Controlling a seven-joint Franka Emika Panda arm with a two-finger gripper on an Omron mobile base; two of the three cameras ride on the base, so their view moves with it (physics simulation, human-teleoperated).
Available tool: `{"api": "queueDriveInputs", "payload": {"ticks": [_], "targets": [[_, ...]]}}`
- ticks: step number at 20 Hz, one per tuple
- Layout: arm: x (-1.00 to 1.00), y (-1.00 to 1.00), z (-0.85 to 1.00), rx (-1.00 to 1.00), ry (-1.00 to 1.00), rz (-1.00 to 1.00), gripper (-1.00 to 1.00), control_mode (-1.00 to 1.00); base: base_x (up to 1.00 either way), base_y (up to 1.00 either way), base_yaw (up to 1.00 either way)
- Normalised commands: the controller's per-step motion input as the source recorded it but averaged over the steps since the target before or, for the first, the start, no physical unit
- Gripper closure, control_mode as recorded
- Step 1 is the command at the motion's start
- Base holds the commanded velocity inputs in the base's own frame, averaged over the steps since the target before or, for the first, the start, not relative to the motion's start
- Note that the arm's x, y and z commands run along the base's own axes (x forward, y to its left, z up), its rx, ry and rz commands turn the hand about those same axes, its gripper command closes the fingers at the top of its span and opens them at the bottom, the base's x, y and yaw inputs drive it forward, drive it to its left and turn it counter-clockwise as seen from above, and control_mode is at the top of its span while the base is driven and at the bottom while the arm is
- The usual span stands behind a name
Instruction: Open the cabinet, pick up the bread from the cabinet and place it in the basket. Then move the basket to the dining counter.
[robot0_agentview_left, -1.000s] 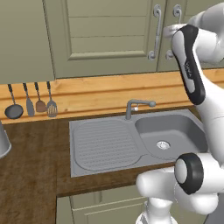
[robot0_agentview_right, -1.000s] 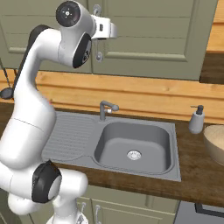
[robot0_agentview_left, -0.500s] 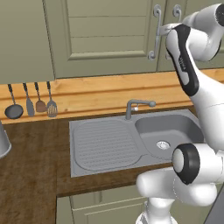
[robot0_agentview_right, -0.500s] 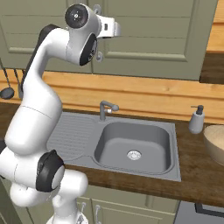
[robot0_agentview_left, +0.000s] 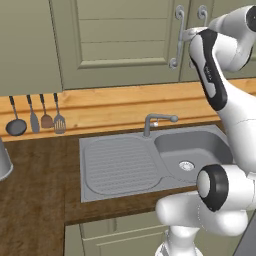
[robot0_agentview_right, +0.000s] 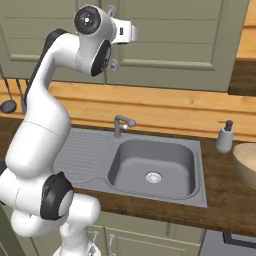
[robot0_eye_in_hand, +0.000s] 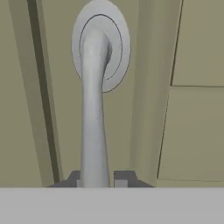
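The sage-green cabinet is closed, its door filling the hand view. My gripper is shut on the cabinet's curved grey bar handle, a dark fingertip pressing on each side of the bar. In the left base view the hand is up against the handle. The right base view shows the hand at the door, between the handle's two mounts. The tan speckled basket sits on the worktop at the right edge. The bread is hidden behind the door. The dining counter is out of view.
Below the cabinet lie a grey steel sink and a faucet set in the dark wooden worktop. A soap dispenser stands beside the basket. Several utensils hang on the wooden backsplash at the left, and a pale vessel stands at the left edge.
The jaws have closed onto the cabinet handle, and the hand has pushed in closer to the door. The door has stayed closed.
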Motion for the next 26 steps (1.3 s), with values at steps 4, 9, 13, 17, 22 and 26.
{"api": "queueDriveInputs", "payload": {"ticks": [4, 9, 13, 17, 22, 26], "targets": [[-0.12, -1.00, -0.38, 0.00, -0.05, 0.00, 1.00, -1.00, 0.00, 0.00, 0.00], [-0.38, -1.00, -0.33, 0.02, -0.15, 0.00, 1.00, -1.00, 0.00, 0.00, 0.00], [-0.52, -1.00, -0.09, 0.01, -0.11, 0.00, 1.00, -1.00, 0.00, 0.00, 0.00], [-0.58, -1.00, 0.00, 0.00, -0.06, 0.00, 1.00, -1.00, 0.00, 0.00, 0.00], [-0.59, -1.00, 0.00, 0.00, -0.01, 0.00, 1.00, -1.00, 0.00, 0.00, 0.00], [-0.53, -1.00, -0.07, 0.00, 0.00, 0.00, 1.00, -1.00, 0.00, 0.00, 0.00]]}}
